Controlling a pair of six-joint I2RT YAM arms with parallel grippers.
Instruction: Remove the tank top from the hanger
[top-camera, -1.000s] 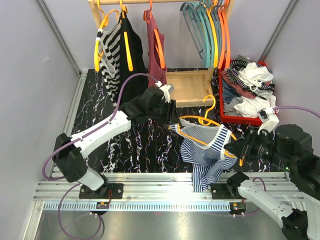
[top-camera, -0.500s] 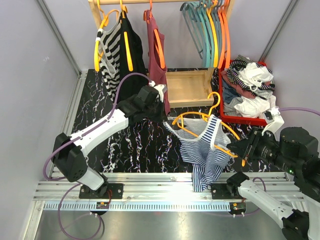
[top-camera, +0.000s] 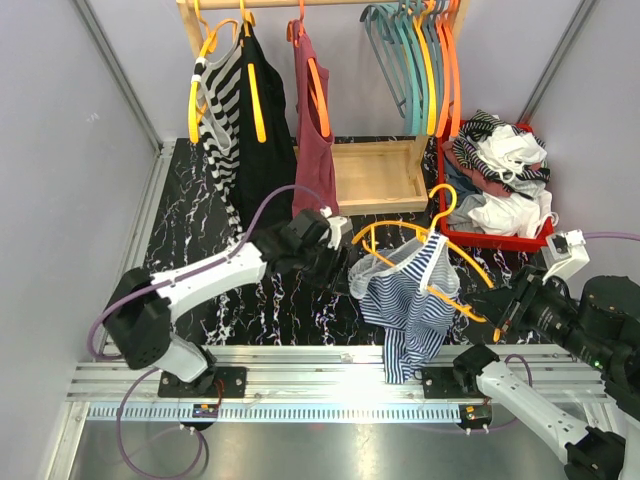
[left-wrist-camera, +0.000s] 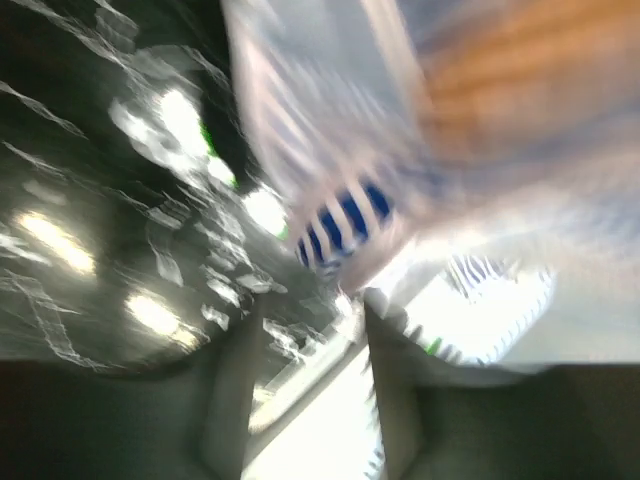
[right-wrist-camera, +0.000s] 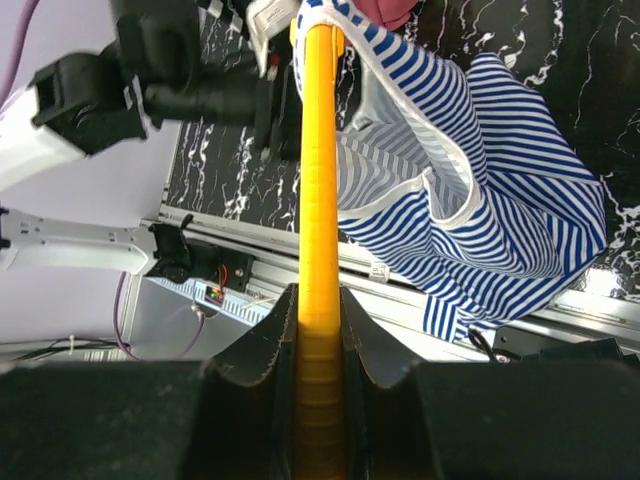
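While the left wrist view is badly smeared, it does show my left gripper (left-wrist-camera: 305, 340) with its two fingers spread and a gap between them. Nothing sits in that gap, and a blurred patch of blue stripes lies just beyond the tips.

Item: my right gripper (right-wrist-camera: 320, 300), pressed tight on the near end of the orange-yellow plastic clothes hanger (right-wrist-camera: 320, 150), whose bar runs straight away from the fingers.

Item: blue-and-white striped cotton tank top (top-camera: 405, 305), hanging from that hanger above the near middle of the black white-veined marble-pattern table (top-camera: 200, 220). One strap is over the hanger's arm and the body sags toward the near rail. In the overhead view my left gripper is just beside its left edge; whether they touch I cannot tell.

Item: red plastic bin (top-camera: 495, 241), far right, heaped with mixed clothes.

Item: maroon sleeveless top (top-camera: 315, 120) and black garment (top-camera: 262, 130), hung on the far wooden rail.
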